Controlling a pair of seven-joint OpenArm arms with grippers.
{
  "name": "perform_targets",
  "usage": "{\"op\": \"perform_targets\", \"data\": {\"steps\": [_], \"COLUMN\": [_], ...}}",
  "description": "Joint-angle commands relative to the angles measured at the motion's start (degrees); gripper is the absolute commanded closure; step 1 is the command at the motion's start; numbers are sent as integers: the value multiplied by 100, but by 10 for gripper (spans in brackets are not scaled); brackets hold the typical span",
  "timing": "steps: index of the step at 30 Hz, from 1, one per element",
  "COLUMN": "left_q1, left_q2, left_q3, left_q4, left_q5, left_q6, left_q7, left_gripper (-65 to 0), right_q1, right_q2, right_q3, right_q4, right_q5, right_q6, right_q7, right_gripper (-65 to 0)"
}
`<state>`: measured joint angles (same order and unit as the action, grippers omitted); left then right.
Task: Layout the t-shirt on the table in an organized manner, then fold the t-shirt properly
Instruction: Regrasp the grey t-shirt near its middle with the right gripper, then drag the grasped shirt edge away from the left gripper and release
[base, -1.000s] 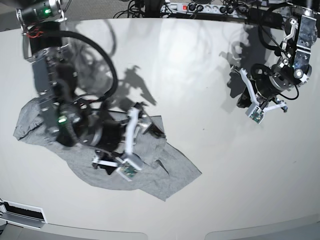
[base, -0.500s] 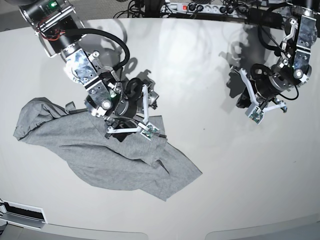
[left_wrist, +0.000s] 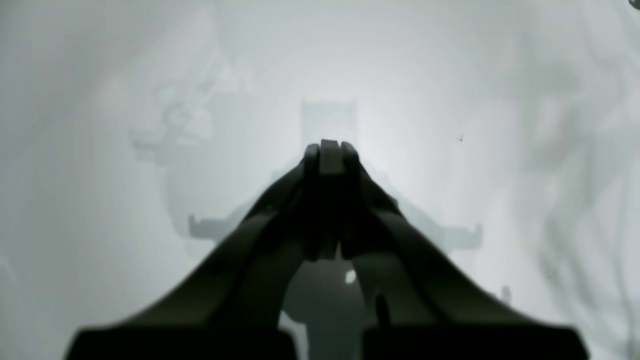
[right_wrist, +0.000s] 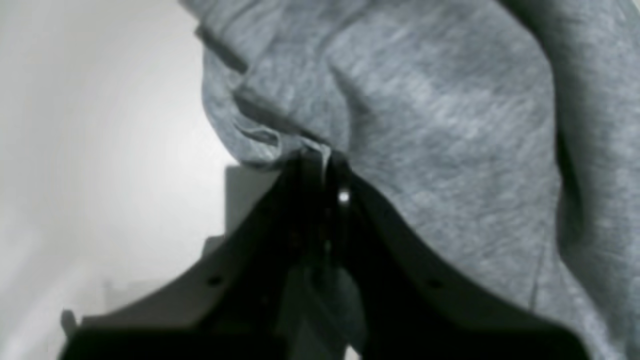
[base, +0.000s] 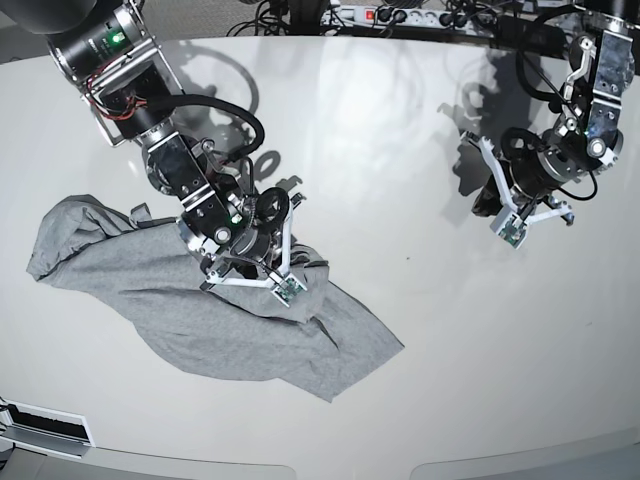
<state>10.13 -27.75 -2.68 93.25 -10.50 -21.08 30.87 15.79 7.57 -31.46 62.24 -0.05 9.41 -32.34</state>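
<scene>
white table, crumpled grey t-shirt lying on it

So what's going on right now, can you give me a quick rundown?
Right gripper shut on a t-shirt edge. Left gripper shut, empty, above bare table. Shirt crumpled, not laid out yet. Nothing in the way.

There is one t-shirt, pinched at the tip of the right gripper. There is one table, under both grippers. There are two grippers; the other is the left gripper.
</scene>
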Motion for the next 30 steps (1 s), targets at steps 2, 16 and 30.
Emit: {"op": "perform_targets", "data": {"steps": [2,16,30], "left_q1": [-50,-48,-48], "left_q2": [-81,-116,-116], "left_q3": [-46,-46,-50], "left_q4": [81,81,81], "left_q5": [-55,-50,94], "left_q6": [26,24,28], "left_q7": [-149,-122,-125], "left_gripper": [0,0,0], "right_q1": [203,-1084,-3423], "right_q2": [9,1725,2481], "right_q3": [28,1360,4601], "right_q4": [299,6181,7276], "right_q5": [-20,328,2787], "right_q6": [138,282,2166], "right_q7": [-365,-1091,-2750], "right_gripper": [0,0,0]}}
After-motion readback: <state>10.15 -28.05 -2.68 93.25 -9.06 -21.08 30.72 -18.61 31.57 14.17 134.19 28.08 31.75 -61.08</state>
